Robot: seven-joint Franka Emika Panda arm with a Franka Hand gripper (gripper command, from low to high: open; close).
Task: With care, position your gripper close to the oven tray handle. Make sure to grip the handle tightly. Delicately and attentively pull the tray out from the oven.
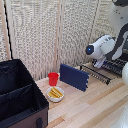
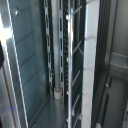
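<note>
In the exterior view the oven sits at the right edge, mostly hidden behind my white arm. The oven tray, a black wire rack, sticks out of it over the wooden table. The handle is the thin dark rail along the rack's outer edge. My gripper hangs just above the rack, near the oven's front; its fingers are too small and blurred to show their state. The wrist view is close and blurred: dark parallel bars of the oven tray run past pale metal and glass, and no fingertip stands out.
A dark-blue notched panel stands upright just beside the rack's end. Further toward the exterior view's left are a red cup and a white bowl of yellow food. A large black fabric bin fills the lower left.
</note>
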